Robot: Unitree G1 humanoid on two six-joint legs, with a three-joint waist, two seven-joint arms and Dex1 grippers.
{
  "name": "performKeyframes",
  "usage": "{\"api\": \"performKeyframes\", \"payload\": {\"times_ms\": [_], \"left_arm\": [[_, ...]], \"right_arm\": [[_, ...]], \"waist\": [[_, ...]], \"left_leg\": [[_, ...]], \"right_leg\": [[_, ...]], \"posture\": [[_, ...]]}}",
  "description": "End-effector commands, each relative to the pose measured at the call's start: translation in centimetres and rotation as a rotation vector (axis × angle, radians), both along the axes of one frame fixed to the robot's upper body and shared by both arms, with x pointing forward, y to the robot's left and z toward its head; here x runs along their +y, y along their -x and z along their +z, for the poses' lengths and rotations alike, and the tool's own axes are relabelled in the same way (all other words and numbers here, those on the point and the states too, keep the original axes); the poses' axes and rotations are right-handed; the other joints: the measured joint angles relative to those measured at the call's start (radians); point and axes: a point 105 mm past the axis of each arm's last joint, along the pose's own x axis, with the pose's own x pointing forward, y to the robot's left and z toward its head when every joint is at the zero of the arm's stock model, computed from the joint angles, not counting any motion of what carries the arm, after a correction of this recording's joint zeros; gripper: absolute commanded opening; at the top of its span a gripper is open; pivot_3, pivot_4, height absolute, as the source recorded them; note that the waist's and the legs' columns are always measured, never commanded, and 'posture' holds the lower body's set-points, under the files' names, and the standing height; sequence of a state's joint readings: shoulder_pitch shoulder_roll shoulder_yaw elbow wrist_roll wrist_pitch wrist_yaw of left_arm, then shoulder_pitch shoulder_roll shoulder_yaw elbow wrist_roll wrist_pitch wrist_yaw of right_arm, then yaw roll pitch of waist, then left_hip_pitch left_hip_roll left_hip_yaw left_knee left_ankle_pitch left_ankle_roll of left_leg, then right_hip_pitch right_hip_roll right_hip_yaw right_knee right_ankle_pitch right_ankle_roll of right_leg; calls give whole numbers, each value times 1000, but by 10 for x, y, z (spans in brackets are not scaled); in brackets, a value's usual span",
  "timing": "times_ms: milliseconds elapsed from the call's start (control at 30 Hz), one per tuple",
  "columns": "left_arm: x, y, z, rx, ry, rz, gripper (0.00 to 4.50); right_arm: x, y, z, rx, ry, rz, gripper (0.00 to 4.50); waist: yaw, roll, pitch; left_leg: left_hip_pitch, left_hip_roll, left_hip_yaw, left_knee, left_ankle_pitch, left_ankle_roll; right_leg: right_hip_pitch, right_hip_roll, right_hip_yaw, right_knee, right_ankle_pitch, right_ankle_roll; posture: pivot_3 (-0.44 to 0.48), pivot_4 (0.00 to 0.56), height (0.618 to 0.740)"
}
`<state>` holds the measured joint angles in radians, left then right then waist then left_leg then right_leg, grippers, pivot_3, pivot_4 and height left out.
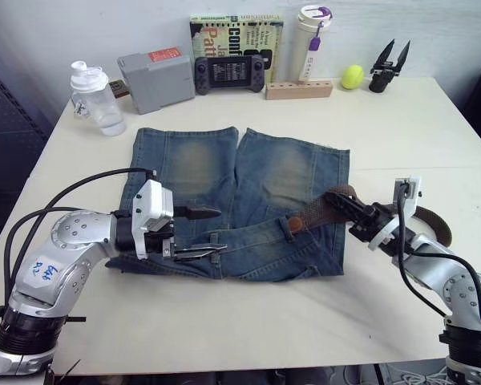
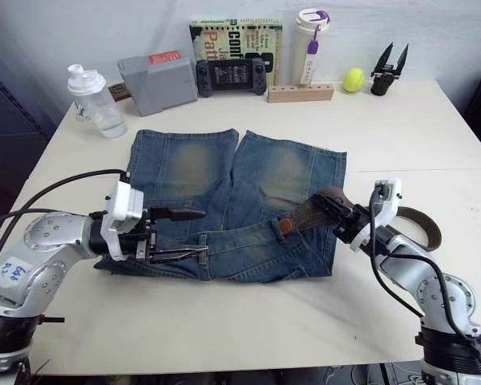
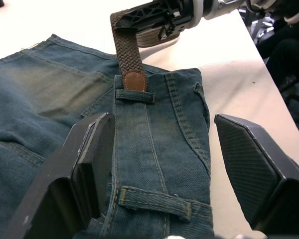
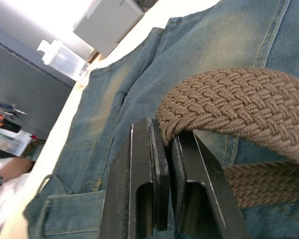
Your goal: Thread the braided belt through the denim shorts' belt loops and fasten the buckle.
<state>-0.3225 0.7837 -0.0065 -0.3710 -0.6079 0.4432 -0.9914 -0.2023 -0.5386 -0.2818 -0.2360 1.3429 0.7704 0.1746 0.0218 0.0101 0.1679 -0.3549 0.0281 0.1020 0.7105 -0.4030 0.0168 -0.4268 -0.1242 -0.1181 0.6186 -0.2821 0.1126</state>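
The denim shorts [image 1: 240, 200] lie flat on the tabletop [image 1: 401, 128], waistband toward the robot. The braided belt [image 1: 317, 210] lies across the shorts' right side, its darker brown tip [image 3: 134, 79] just at a belt loop [image 3: 134, 95] on the waistband, the rest curving off onto the tabletop. The right hand [image 1: 342, 204] is clenched on the belt, pinching a fold of the weave between its fingers [image 4: 154, 164]. The left hand [image 1: 199, 233] hovers over the waistband's left part, fingers [image 3: 82, 164] spread wide, grasping nothing.
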Motion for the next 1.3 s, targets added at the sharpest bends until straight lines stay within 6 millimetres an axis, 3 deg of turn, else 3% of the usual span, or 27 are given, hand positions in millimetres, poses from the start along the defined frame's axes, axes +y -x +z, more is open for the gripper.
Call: {"api": "performKeyframes", "payload": {"times_ms": [33,267,533,700,800,933,1100,1300], "left_arm": [[-5,-2,2,-52,-29,-38,3505],[-11,-14,1,-116,-63,-49,3505],[-22,-27,3,-194,-78,-60,3505],[-37,-29,-8,-291,-145,-119,3505],[-46,-32,-16,-397,-190,-153,3505],[-55,-33,-18,-467,-194,-197,3505],[-53,-29,-17,-474,-217,-248,3505],[-47,-26,-38,-488,-359,-344,3505]], "right_arm": [[4,2,12,-86,27,-13,0],[19,8,2,-109,115,-20,0],[37,20,-19,-61,102,0,0],[52,25,-48,121,72,78,0],[52,21,-68,287,12,86,0],[50,16,-83,386,5,88,0],[53,14,-86,425,-26,99,0],[56,9,-90,457,-43,78,0]], "waist": [[1,0,0],[0,0,0],[-1,0,0],[-1,0,0],[-1,0,0],[-2,-6,-4],[-5,-11,-7],[-22,-16,-12]], "left_leg": [[0,0,0,0,0,0],[0,0,0,0,0,0],[0,0,0,1,0,0],[0,0,0,1,0,0],[0,1,0,1,0,0],[1,2,0,3,0,0],[1,3,0,3,0,0],[1,3,-1,3,0,-1]], "right_leg": [[0,0,0,0,0,0],[0,0,0,0,0,0],[0,1,0,0,0,0],[0,1,0,0,0,0],[0,2,0,1,0,0],[2,3,0,1,0,0],[2,4,0,1,0,0],[2,4,0,1,0,0]], "posture": [[0,150,731],[0,150,731],[0,150,731],[0,150,731],[0,150,731],[0,150,731],[0,150,731],[0,150,731]]}}
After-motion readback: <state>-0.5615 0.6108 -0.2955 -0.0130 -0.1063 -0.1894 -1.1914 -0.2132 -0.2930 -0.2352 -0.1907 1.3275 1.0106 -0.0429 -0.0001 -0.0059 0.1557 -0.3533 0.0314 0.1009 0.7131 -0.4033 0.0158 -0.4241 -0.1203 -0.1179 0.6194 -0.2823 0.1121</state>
